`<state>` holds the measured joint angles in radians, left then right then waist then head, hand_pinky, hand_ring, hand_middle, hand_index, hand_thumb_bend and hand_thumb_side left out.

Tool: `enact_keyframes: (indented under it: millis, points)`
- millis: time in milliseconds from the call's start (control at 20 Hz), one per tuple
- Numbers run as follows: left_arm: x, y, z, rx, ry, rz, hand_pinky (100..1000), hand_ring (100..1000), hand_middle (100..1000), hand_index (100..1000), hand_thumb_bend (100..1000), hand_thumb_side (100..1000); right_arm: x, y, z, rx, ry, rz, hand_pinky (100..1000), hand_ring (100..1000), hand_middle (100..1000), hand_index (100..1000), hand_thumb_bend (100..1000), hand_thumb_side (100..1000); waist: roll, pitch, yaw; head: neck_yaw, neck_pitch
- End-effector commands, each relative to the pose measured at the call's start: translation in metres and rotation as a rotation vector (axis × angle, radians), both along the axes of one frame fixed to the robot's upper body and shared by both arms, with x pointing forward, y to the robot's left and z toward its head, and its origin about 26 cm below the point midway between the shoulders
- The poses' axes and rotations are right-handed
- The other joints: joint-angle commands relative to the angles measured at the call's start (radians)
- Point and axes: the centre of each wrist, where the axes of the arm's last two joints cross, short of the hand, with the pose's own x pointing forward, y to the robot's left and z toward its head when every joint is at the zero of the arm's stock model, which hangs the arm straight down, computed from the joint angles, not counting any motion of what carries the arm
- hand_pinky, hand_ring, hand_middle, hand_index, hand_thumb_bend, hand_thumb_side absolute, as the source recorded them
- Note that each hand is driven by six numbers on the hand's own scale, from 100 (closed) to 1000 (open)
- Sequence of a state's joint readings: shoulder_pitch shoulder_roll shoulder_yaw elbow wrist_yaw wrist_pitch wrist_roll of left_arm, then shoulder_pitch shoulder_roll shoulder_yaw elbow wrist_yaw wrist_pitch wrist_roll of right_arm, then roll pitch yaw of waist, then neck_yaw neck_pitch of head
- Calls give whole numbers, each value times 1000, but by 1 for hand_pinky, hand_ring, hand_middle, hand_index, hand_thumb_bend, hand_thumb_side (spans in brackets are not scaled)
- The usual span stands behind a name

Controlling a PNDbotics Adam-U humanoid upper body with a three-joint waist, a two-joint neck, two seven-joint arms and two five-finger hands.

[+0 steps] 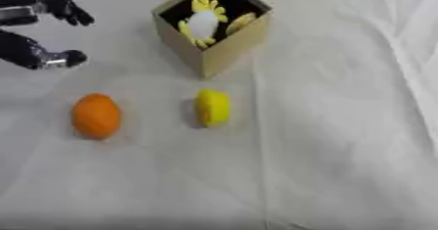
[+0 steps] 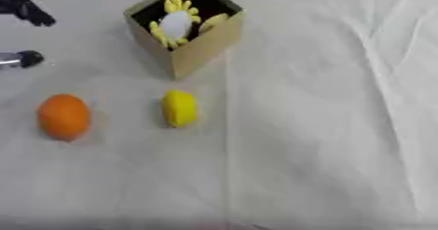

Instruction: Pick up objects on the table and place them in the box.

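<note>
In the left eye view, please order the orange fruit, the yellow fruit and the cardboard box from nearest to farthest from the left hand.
From the left hand, at the upper left:
1. Orange fruit, below the hand.
2. Cardboard box, to its right; the near wall is only slightly farther.
3. Yellow fruit, below the box.

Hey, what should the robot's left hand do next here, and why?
Probably bring the left hand down toward the orange object. It lies nearest that hand, closer than the yellow object, and both are on the table outside the box, which already holds a yellow and white item.
</note>
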<state>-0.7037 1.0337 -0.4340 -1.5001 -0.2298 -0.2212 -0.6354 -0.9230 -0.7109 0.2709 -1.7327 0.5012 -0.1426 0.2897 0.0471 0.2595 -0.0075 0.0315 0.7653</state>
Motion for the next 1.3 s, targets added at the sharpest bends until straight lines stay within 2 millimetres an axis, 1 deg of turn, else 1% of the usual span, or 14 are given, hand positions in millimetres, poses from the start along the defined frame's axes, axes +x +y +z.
enact_keyframes:
  millis: [50,150,250,350,450,500,750,850,950,1000,1100,1300]
  points:
    - [-4,5,13,53,62,10,861,818,796,918,405,725,-5,-3,10,0,-29,-1,878,873,721,824,144,169,1,-21,3,0,-4]
    - [-3,3,12,72,92,14,865,825,804,923,456,708,-5,-2,9,2,-23,5,878,872,719,823,140,169,2,-22,3,2,-4]
    - [1,2,7,92,117,30,868,830,810,921,509,661,-5,-2,9,5,-21,9,878,872,718,823,136,169,1,-22,3,4,-5]
    - [5,0,2,113,136,44,867,830,807,912,570,572,-5,-2,9,10,-20,11,878,871,716,822,133,170,0,-22,2,5,-5]
    - [10,-1,-4,132,151,54,859,824,797,903,594,470,-5,-2,9,14,-20,12,878,871,715,822,128,173,-2,-22,2,6,-5]
    - [13,-1,-6,139,156,60,856,821,792,901,587,451,-5,-2,9,17,-19,13,878,870,714,822,126,174,-2,-21,2,6,-5]
    - [22,-1,-18,165,177,90,849,818,787,892,598,444,-6,-3,8,30,-17,14,879,870,711,821,117,176,-5,-18,2,9,-6]
    - [25,-2,-23,180,187,93,843,812,778,883,585,438,-6,-3,8,35,-17,15,879,870,710,821,114,177,-5,-17,3,10,-6]
    - [28,-2,-28,179,196,95,830,795,758,857,551,428,-6,-3,8,42,-17,15,879,870,709,822,110,176,-6,-16,3,10,-6]
    - [29,-2,-29,179,197,96,830,795,758,857,551,428,-6,-3,8,44,-17,14,879,870,709,822,110,176,-7,-16,3,10,-6]
    - [31,-3,-33,190,203,91,804,762,715,804,571,403,-7,-3,8,51,-19,15,879,869,708,822,111,171,-8,-15,2,11,-5]
    - [32,-7,-35,220,180,63,774,723,659,745,533,347,-8,-3,8,68,-23,17,880,868,703,822,102,171,-8,-14,5,12,-4]
